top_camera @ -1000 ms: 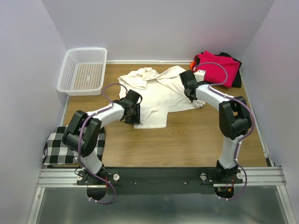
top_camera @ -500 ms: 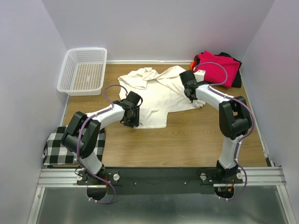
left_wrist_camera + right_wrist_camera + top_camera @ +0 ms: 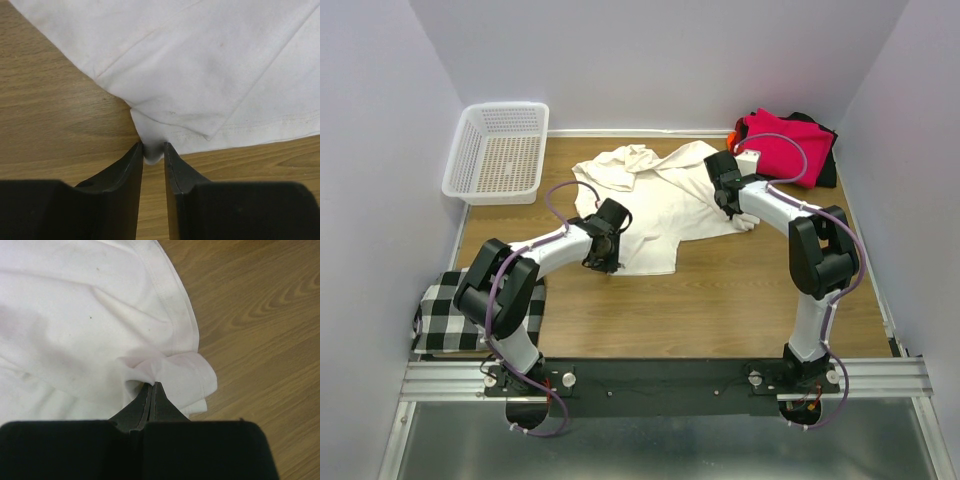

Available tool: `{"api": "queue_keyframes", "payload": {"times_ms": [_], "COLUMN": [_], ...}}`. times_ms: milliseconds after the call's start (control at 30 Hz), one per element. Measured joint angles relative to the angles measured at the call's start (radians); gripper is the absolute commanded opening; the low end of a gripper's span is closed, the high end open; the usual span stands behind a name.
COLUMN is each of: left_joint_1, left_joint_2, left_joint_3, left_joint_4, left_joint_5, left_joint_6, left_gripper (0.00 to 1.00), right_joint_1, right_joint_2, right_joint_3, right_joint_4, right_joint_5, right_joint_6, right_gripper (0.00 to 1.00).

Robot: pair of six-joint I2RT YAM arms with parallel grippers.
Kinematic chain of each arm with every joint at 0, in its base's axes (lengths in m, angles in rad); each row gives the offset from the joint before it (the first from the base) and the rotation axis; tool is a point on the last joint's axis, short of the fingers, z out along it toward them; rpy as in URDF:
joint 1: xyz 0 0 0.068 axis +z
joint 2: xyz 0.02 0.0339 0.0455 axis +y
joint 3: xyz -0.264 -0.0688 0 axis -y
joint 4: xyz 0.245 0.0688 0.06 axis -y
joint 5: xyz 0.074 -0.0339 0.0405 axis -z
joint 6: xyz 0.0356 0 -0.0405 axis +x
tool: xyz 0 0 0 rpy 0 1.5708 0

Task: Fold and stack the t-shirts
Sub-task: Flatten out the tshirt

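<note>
The cream t-shirt [image 3: 660,200] lies crumpled and partly spread on the wooden table [image 3: 720,300]. My left gripper [image 3: 608,262] is at its near-left corner. In the left wrist view the left gripper [image 3: 153,150] pinches a small tuck of the cream hem [image 3: 200,60] between its fingertips, low over the wood. My right gripper [image 3: 738,212] is at the shirt's right sleeve, and in the right wrist view it [image 3: 152,385] is shut on a bunched fold of cream fabric [image 3: 75,330]. A folded magenta-red t-shirt [image 3: 785,145] lies on a black one [image 3: 825,165] at the back right, with an orange edge [image 3: 733,135] showing.
A white mesh basket [image 3: 500,152] stands at the back left. A black-and-white checked cloth [image 3: 445,310] lies on the table's near-left corner. Walls close in the left, back and right sides.
My left gripper has slid a little right toward the shirt's near-left corner and narrowed its jaws onto the hem. The right arm has stayed still.
</note>
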Motion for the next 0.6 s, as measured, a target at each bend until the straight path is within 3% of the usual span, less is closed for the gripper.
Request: {"api": "queue_keyframes", "payload": {"times_ms": [33, 67, 100, 367, 600], "left_joint_1": [0.0, 0.0, 0.0, -0.009, 0.017], "left_joint_2": [0.0, 0.0, 0.0, 0.0, -0.011], "left_joint_3": [0.0, -0.002, -0.002, 0.002, 0.132], "left_joint_4": [0.0, 0.002, 0.003, -0.003, -0.188], "left_joint_5": [-0.002, -0.003, -0.003, -0.031, -0.298], "left_joint_6": [0.0, -0.002, -0.003, -0.007, -0.007], "left_gripper": [0.17, 0.02, 0.0, 0.0, 0.0], "right_joint_1": [0.0, 0.0, 0.0, 0.0, 0.0], "right_joint_2": [0.0, 0.0, 0.0, -0.001, -0.008], "right_joint_3": [-0.001, -0.002, -0.002, -0.002, -0.001], "right_joint_4": [0.0, 0.0, 0.0, -0.002, -0.006], "right_joint_5": [0.0, 0.0, 0.0, 0.0, 0.012], "right_joint_6": [0.001, 0.001, 0.001, 0.003, -0.005], "right_gripper": [0.01, 0.01, 0.01, 0.01, 0.01]}}
